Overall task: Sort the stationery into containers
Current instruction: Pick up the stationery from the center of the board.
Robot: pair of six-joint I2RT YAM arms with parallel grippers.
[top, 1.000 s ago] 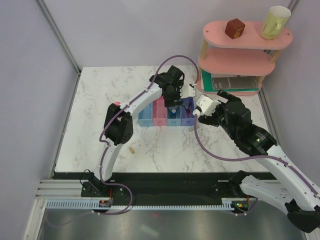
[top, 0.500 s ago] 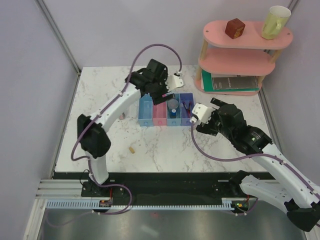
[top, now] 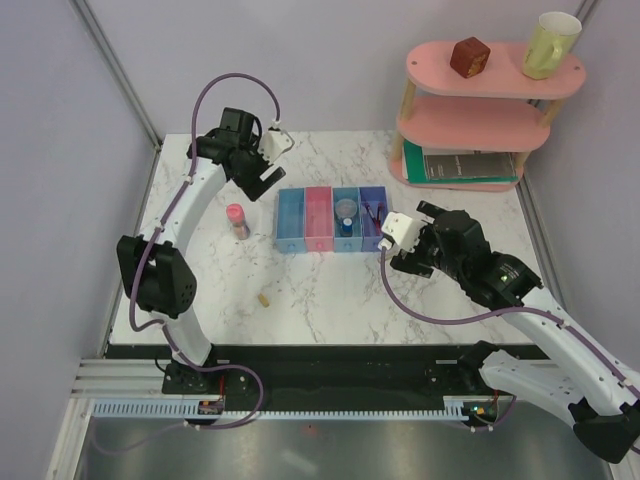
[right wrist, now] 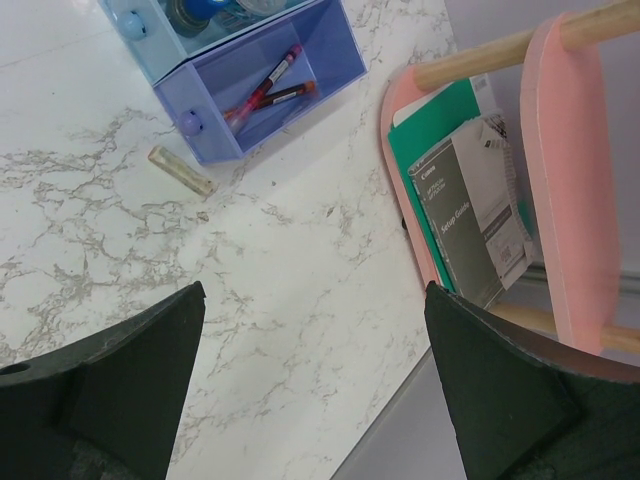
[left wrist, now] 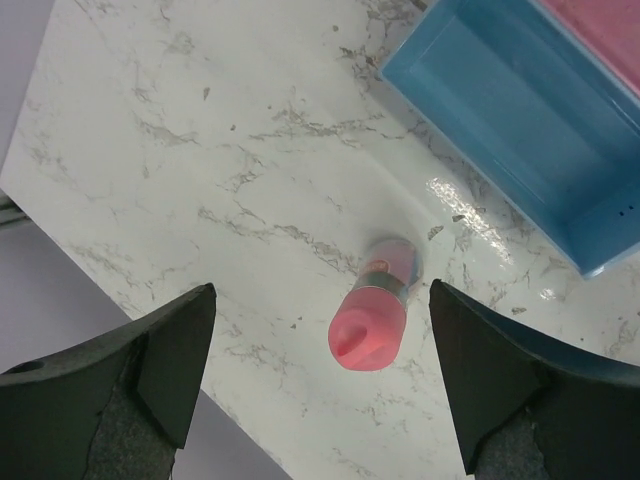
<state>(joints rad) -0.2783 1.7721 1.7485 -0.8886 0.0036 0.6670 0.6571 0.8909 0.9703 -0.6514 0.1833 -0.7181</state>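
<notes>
The pink cylinder (left wrist: 372,320) stands on the bench (left wrist: 200,150), just left of the row of bins (top: 332,219) and apart from the nearest light blue bin (left wrist: 520,140). The left gripper (left wrist: 320,300) hangs above it, fingers spread wide, holding nothing. Thin red pens (right wrist: 265,85) lie in the purple-blue bin (right wrist: 330,50). One beige piece (right wrist: 181,170) lies just beside that bin's front. A second beige piece (top: 265,297) lies well apart, toward the bench's near edge. The right gripper (right wrist: 312,295) hovers by the purple-blue bin, spread wide and empty.
</notes>
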